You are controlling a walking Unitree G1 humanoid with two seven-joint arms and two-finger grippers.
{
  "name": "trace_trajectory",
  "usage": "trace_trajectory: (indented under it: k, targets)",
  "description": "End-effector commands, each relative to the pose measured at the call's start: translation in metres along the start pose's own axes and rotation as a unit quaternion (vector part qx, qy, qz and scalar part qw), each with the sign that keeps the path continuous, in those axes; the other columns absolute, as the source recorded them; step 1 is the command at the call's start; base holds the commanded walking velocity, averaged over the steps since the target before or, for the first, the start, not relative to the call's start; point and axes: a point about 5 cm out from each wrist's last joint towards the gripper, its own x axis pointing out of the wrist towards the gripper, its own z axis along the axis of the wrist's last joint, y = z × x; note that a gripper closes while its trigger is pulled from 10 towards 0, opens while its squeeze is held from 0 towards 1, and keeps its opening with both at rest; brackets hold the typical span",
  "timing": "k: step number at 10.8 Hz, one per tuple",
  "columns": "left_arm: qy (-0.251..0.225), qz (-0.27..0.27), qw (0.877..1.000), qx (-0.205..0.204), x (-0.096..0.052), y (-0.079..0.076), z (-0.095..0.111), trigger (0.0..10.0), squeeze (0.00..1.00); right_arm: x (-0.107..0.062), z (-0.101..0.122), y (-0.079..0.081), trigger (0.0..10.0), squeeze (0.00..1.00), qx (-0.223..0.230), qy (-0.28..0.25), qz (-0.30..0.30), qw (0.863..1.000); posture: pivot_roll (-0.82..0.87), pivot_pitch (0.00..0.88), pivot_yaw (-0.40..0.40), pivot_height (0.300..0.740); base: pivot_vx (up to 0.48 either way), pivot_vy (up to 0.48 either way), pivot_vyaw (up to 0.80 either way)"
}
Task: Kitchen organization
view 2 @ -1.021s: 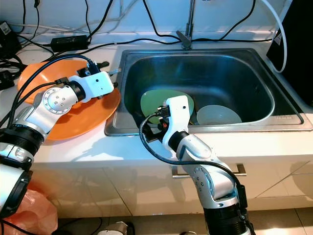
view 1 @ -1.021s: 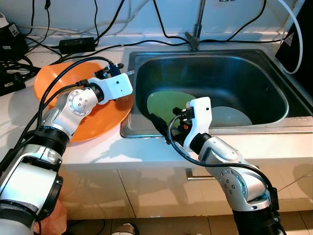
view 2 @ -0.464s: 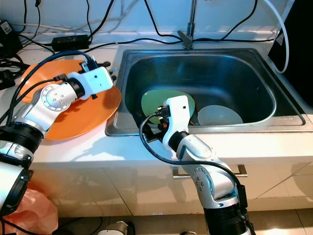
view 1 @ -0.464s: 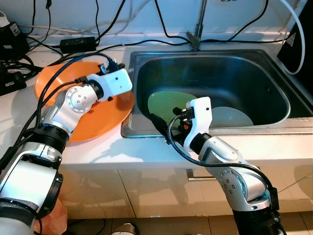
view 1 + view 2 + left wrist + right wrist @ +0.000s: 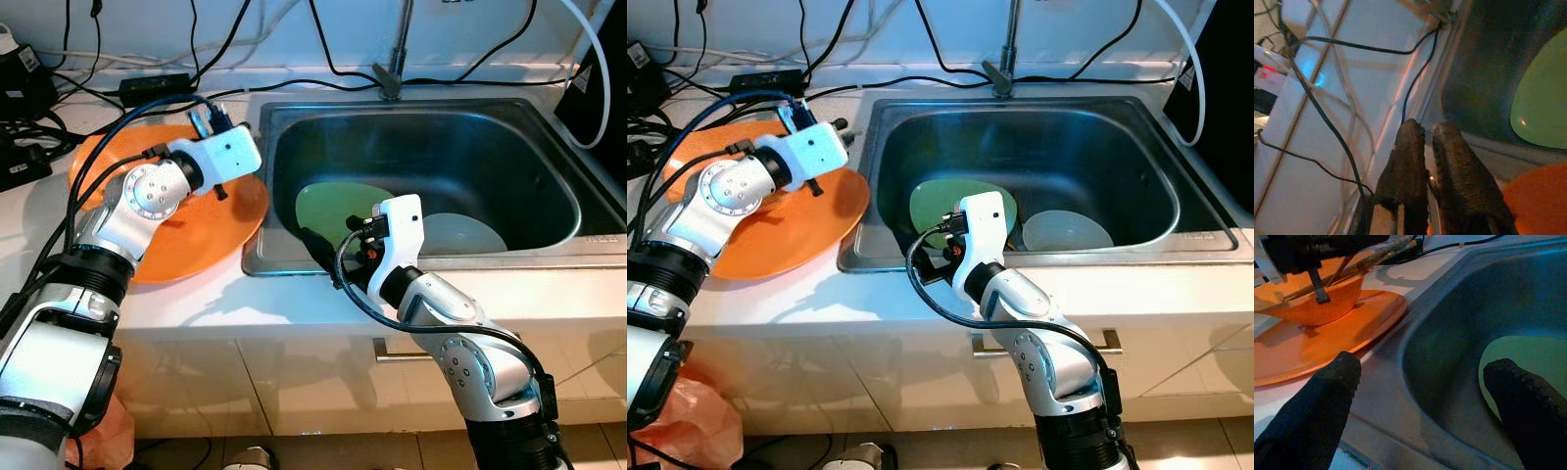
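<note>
Compared with a second ago, the left gripper [image 5: 1422,134] is lifting up and back toward the wall, its fingers nearly closed; it is now hovering over the far part of the orange plate [image 5: 196,230], which is lying on the white counter [image 5: 294,299] just left of the sink [image 5: 549,240]. The right gripper [image 5: 1425,377] is staying put at the sink's near left corner, fingers spread wide. The green plate [image 5: 338,208] and a clear dish [image 5: 465,233] are lying in the basin. No writing is readable.
</note>
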Motion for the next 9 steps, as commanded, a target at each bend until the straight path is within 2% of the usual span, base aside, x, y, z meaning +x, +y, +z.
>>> trace_trajectory:
  k: [1, 5, 8, 9]
  targets:
    - [-0.005, 0.006, 1.0, -0.007, -0.004, 0.006, 0.0, 0.0, 0.0, 0.001, 0.002, -0.002, 10.0, 0.0, -0.002, -0.003, -0.004, 1.0, 0.12, 0.072, 0.051, 0.74, 0.0, 0.0, 0.0]
    - [-0.055, 0.049, 0.997, -0.008, -0.014, 0.035, 0.024, 0.0, 0.0, 0.002, 0.003, -0.003, 10.0, 0.0, -0.003, -0.004, -0.002, 1.0, 0.13, 0.07, 0.043, 0.74, 0.0, 0.0, 0.0]
    - [-0.089, 0.09, 0.991, -0.044, -0.024, 0.067, 0.044, 0.0, 0.0, 0.005, 0.003, -0.003, 10.0, 0.0, -0.003, -0.005, 0.0, 1.0, 0.14, 0.062, 0.042, 0.74, 0.0, 0.0, 0.0]
    - [-0.092, 0.097, 0.99, -0.055, -0.025, 0.07, 0.045, 0.0, 0.0, 0.006, 0.003, -0.003, 10.0, 0.0, -0.004, -0.006, 0.001, 1.0, 0.14, 0.06, 0.042, 0.74, 0.0, 0.0, 0.0]
